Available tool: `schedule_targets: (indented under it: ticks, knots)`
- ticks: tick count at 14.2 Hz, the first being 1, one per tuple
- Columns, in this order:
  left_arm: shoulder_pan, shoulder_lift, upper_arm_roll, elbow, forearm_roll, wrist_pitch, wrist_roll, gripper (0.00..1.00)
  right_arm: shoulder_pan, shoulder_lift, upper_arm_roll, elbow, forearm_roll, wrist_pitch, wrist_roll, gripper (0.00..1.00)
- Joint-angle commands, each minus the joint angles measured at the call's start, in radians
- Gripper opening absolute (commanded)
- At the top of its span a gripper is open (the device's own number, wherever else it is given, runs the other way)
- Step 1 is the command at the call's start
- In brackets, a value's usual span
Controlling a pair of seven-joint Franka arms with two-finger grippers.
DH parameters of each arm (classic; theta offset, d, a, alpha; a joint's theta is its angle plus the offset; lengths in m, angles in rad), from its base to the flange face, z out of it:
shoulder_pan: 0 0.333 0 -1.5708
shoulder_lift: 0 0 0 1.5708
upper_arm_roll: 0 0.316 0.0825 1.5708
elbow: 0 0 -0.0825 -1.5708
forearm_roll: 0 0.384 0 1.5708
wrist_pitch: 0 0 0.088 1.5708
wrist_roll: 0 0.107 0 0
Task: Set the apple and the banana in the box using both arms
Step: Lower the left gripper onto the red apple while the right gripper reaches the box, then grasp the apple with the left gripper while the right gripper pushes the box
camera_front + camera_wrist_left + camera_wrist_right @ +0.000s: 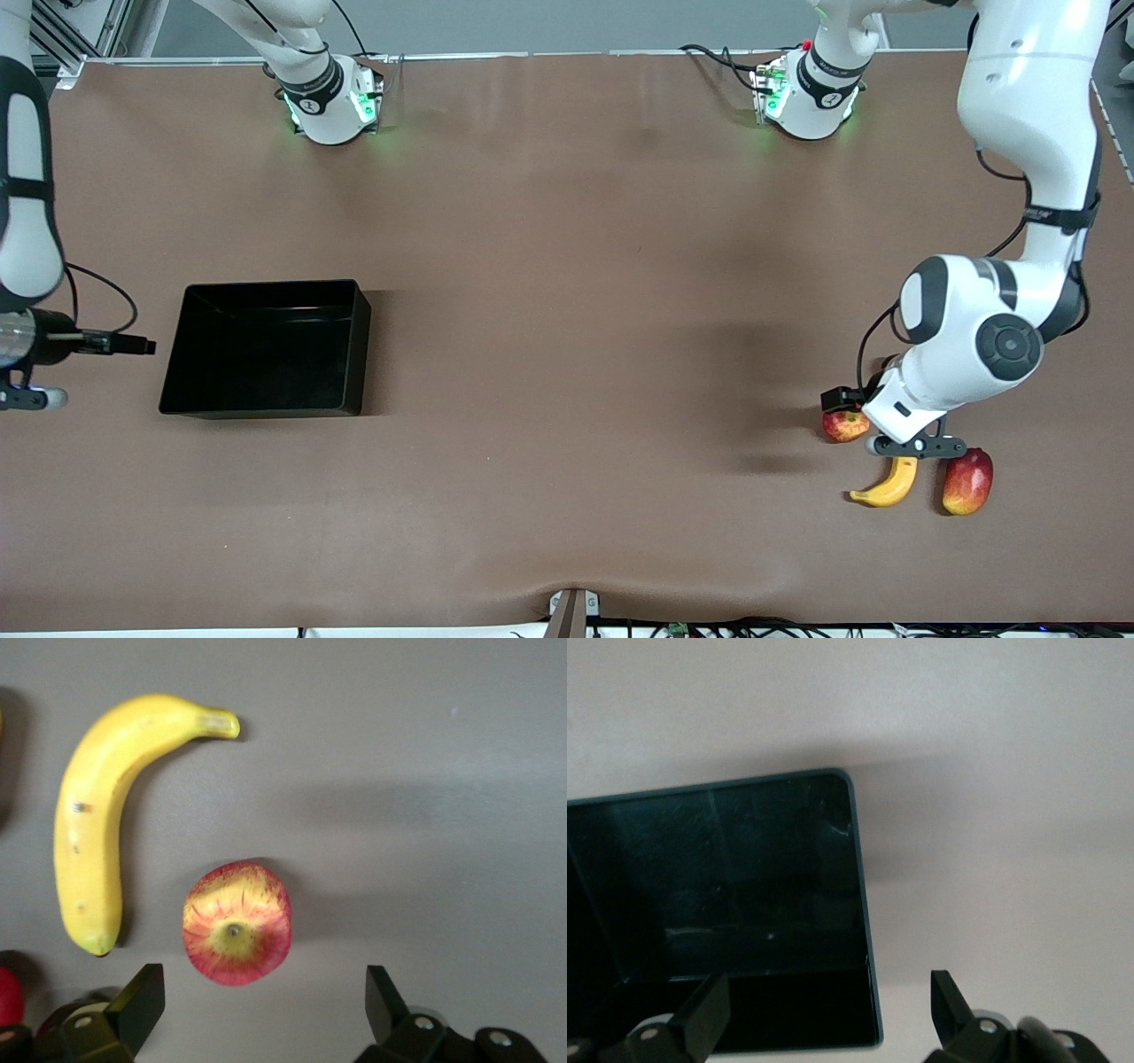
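Banana lies nearest front camera, beside mango, at left arm's end of table. We see left gripper spread wide, empty, over apple, just beside banana. Right gripper spread wide, empty, moves over box edge at right arm's end.

The left arm bends down from its base, its wrist folded low at its own end of the desk, and the left pincer points downward with its fingers spread wide and empty. The right arm is at the other end, moving, its right pincer likewise spread wide with nothing between the fingers.
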Motion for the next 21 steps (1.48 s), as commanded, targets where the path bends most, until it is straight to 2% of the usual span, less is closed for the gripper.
schedule_targets:
  ticks: [1,4,5,7,9,11,12,13,14,15,16,19,21]
  knots:
    - [-0.002,0.028,0.004,0.015,0.050,0.013,-0.055,1.00,-0.022,0.029,0.014,-0.063,0.013,0.117,-0.102,1.00]
    - [-0.009,0.064,0.004,0.018,0.082,0.016,-0.089,1.00,-0.040,0.045,0.016,-0.112,0.013,0.168,-0.145,0.97]
    - [-0.008,0.077,0.004,0.019,0.097,0.024,-0.093,1.00,-0.039,0.043,0.016,-0.138,0.013,0.193,-0.145,0.90]
    - [-0.006,0.097,0.004,0.019,0.104,0.056,-0.112,1.00,-0.042,0.042,0.016,-0.178,0.013,0.231,-0.145,0.61]
    - [-0.006,0.104,0.005,0.021,0.114,0.070,-0.120,1.00,-0.063,0.043,0.020,-0.192,0.019,0.240,-0.151,0.38]
    - [-0.003,0.117,0.007,0.025,0.114,0.075,-0.120,1.00,-0.066,0.043,0.020,-0.199,0.049,0.242,-0.191,0.28]
    - [-0.002,0.118,0.007,0.027,0.120,0.075,-0.118,0.93,-0.068,0.045,0.020,-0.199,0.054,0.243,-0.208,0.17]
    - [-0.003,0.117,0.011,0.027,0.136,0.075,-0.120,0.67,-0.068,0.048,0.020,-0.201,0.069,0.242,-0.211,0.12]
    - [-0.006,0.118,0.013,0.028,0.148,0.075,-0.121,0.39,-0.071,0.049,0.020,-0.199,0.075,0.240,-0.214,0.04]
    - [-0.006,0.118,0.013,0.030,0.150,0.075,-0.127,0.07,-0.071,0.049,0.020,-0.199,0.076,0.237,-0.214,0.02]
    - [-0.003,0.115,0.013,0.032,0.151,0.073,-0.129,0.00,-0.069,0.049,0.020,-0.199,0.077,0.233,-0.214,0.00]
    - [0.000,0.098,0.013,0.039,0.151,0.073,-0.130,0.00,-0.057,0.037,0.025,-0.181,0.077,0.193,-0.226,0.00]
    - [0.006,0.071,0.011,0.044,0.151,0.073,-0.129,0.00,-0.057,0.028,0.051,-0.112,0.082,0.086,-0.226,0.00]
